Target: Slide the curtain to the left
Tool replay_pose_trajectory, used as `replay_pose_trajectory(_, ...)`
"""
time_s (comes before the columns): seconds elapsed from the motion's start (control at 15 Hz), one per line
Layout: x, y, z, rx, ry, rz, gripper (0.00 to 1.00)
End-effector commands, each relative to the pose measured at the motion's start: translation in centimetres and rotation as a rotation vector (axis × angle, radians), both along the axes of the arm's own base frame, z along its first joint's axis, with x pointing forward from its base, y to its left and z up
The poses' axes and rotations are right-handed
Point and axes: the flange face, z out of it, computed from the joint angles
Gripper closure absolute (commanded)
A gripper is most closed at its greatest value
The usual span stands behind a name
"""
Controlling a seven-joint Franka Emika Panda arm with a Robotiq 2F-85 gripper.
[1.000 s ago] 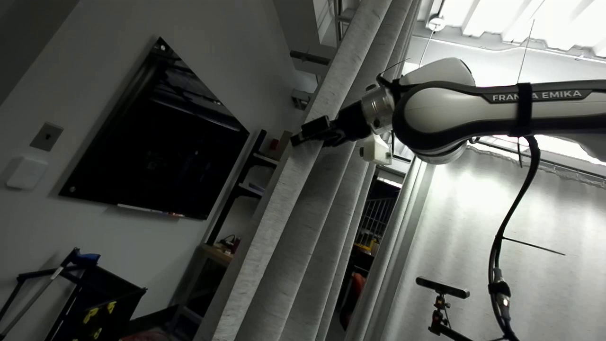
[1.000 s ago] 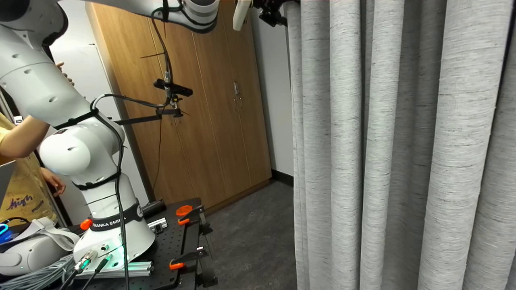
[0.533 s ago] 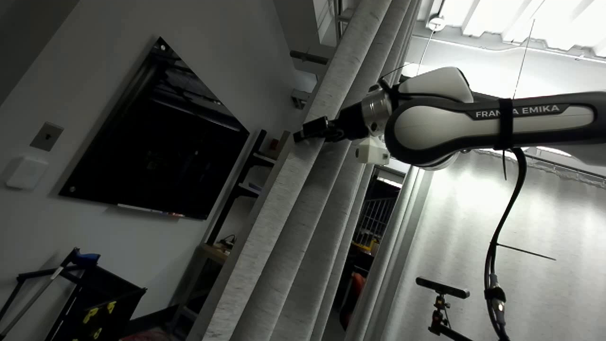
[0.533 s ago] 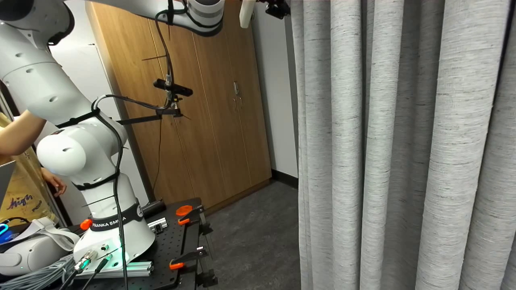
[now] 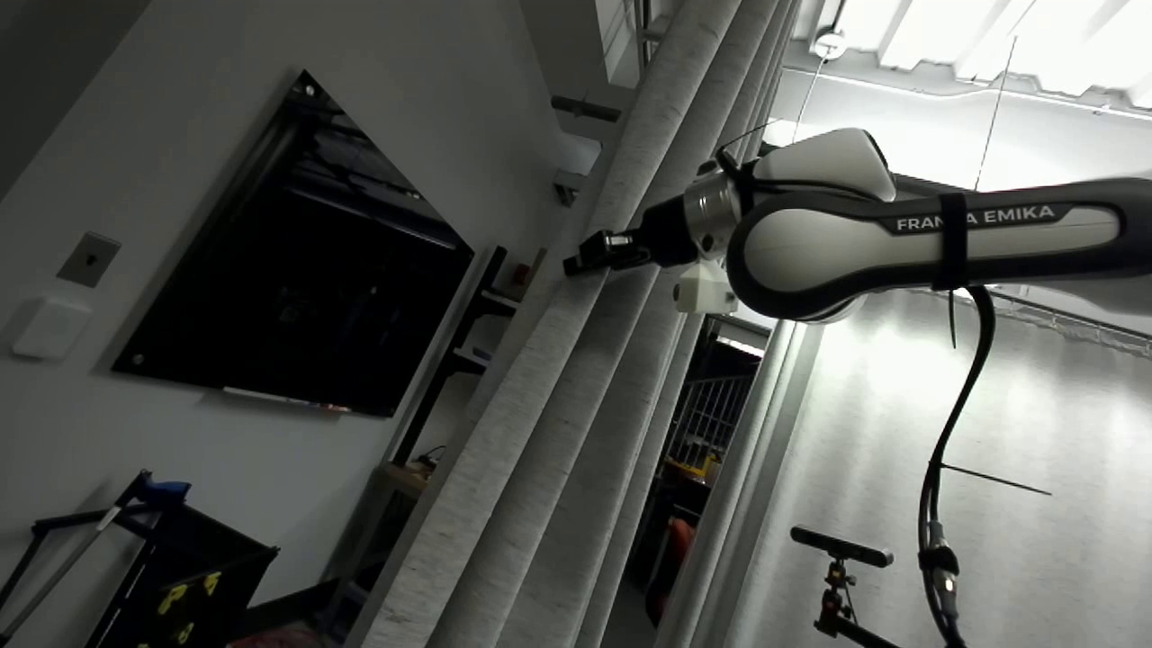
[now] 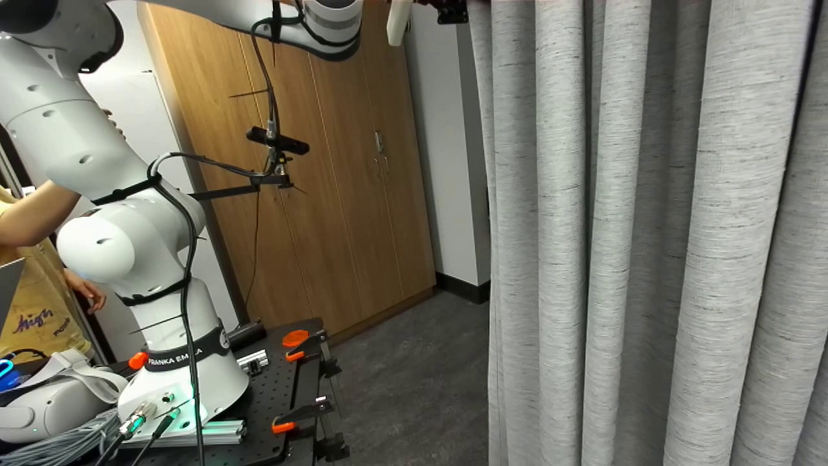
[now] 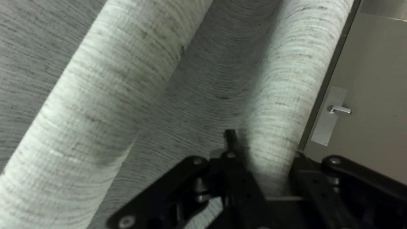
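The light grey pleated curtain point(image 5: 540, 468) hangs in both exterior views and fills the left and middle of the wrist view. At its free edge, my gripper point(image 5: 587, 256) reaches around the outermost pleat. Seen from the wrist, a bright fold of the curtain point(image 7: 286, 79) runs down into the space between the gripper's point(image 7: 264, 146) black fingers and fills it, with a finger on either side. One fingertip point(image 7: 231, 136) shows against the fabric; the other is hidden. Only the underside of the gripper point(image 6: 451, 11) appears at the top edge in an exterior view.
A smooth pale drape point(image 5: 954, 450) hangs behind the arm. On the wall is a black flat screen point(image 5: 306, 261). A camera on a bracket point(image 6: 278, 140) stands out from the table, before a wooden cabinet point(image 6: 349, 162). A person point(image 6: 32, 220) is beside the robot base.
My gripper's fingers have drawn together on the outer pleat. The arm has moved slightly. The curtain's free edge has shifted, uncovering more wall, and its lower pleats have swung the same way.
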Motion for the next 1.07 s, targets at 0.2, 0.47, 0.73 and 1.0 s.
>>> replay_pose_trajectory(0.2,0.5,1.3,0.0,0.017,0.031,0.041,1.0)
replay_pose_trajectory(0.47,-2.9,11.0,1.3,0.001,0.087,0.104,0.99)
replay_pose_trajectory(0.73,-6.9,22.1,2.0,-0.013,0.144,0.235,0.99)
replay_pose_trajectory(1.0,-9.9,29.8,0.3,-0.012,0.219,0.386,0.99)
